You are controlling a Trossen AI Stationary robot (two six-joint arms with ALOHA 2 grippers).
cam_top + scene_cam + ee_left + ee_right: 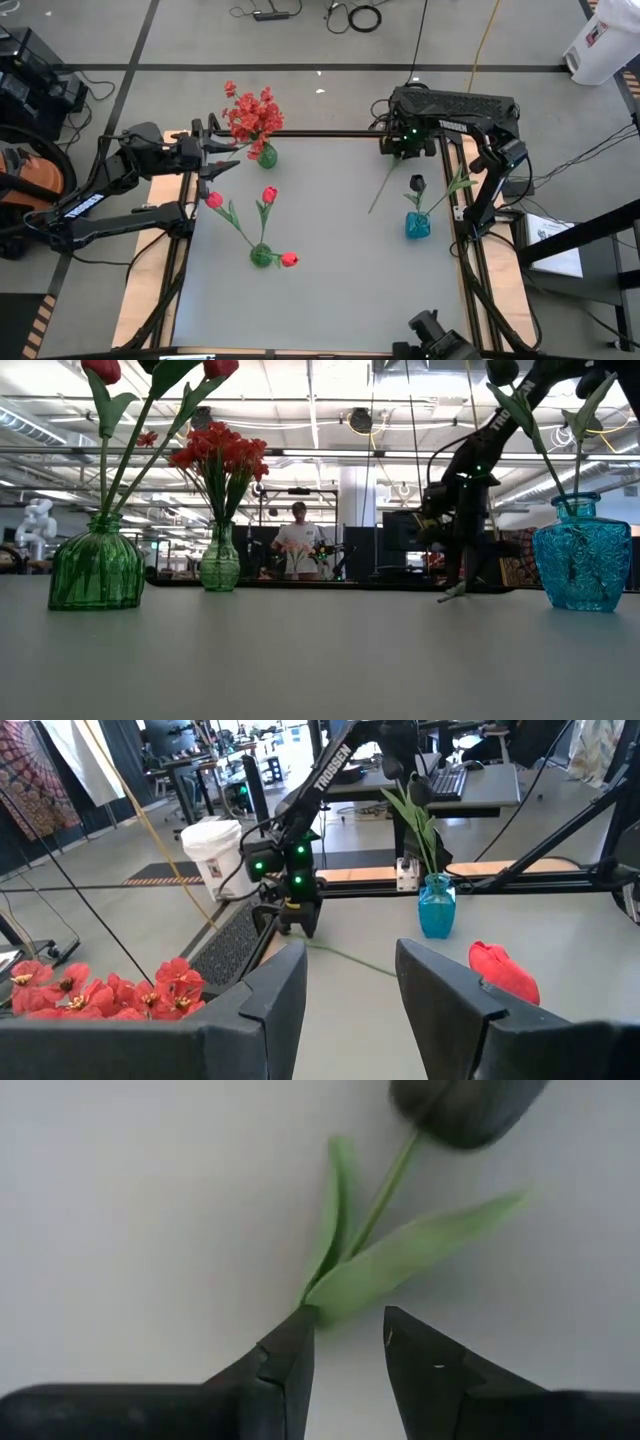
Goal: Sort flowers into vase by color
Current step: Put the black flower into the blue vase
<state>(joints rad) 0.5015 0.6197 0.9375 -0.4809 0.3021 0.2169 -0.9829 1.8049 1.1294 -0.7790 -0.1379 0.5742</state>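
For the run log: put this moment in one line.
left gripper open beside red spray | right gripper open at black flower stem

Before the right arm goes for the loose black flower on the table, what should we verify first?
1. Right gripper open: ok.
2. Loose black flower has its stem between the fingers: not ok, it lies ahead of the fingertips.
3. Blue vase upright on the table: ok.
4. Left gripper open, out of the way by the red sprays: ok.
5. Room in the blue vase's neck for another stem: cannot tell.
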